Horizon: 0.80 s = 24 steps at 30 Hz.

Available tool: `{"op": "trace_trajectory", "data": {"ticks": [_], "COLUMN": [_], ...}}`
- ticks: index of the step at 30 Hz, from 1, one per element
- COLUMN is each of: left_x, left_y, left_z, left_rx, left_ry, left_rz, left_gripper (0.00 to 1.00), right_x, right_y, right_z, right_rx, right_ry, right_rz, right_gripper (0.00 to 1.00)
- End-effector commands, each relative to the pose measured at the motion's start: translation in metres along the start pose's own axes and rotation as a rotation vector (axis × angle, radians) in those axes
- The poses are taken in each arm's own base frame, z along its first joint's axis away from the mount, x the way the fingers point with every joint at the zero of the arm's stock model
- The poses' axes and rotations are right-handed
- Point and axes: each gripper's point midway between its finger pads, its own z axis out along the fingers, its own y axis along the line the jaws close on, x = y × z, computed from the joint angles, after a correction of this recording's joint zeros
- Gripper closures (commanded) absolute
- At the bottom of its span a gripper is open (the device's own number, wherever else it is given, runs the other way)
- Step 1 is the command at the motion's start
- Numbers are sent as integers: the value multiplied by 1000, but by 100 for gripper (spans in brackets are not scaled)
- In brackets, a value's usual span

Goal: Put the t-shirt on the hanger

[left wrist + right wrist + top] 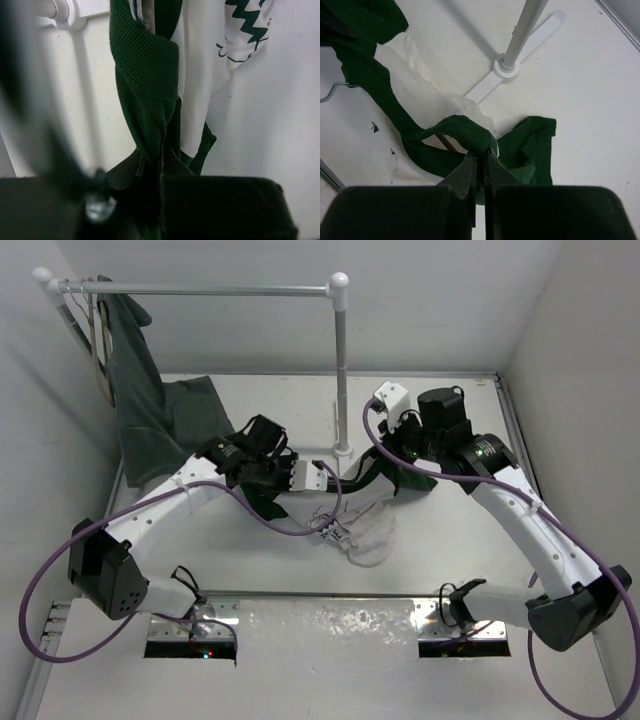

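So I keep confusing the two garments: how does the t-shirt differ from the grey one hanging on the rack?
Colour: the t-shirt is dark green with a white panel; the grey garment is plain grey-green. Pose: the t-shirt is bunched low over the table; the grey garment hangs from the rail. Grip: left gripper and right gripper are shut on the t-shirt; the grey garment is untouched. Both are soft cloth.

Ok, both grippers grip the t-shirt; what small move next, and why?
Probably open the right gripper and move it toward the left gripper, to take a new grip. Both are shut on green folds of the t-shirt, which lies bunched, and only a short stretch of the hanger shows beneath the ribbed fold the right one pinches.
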Motion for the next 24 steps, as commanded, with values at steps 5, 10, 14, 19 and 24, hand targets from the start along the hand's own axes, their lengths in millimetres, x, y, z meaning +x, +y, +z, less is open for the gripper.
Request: {"op": "trace_trajectory", "data": {"ticks": [5,10,14,19,24], "left_x": [-45,-62,-57,-60,-63], "left_y": [16,13,9,9,6], "left_z": [-21,-22,-15,-13,-16], "left_rx": [-8,38,55,67,100], "left_ry": [-158,-234,-223,-235,-261], "left_rz": [53,26,35,35,45], "left_gripper": [100,100,100,100,100], "right_x": [4,1,-16,-22,-3], "right_y": [25,41,40,60,93], "right_z": [8,2,-13,-18,-4], "right_rx": [-126,-196,-179,-254,-363], "right_ry": [1,-14,-98,-116,-44], "right_rz": [-73,-79,-107,-137,-185], "right_gripper": [100,40,13,57,75]}}
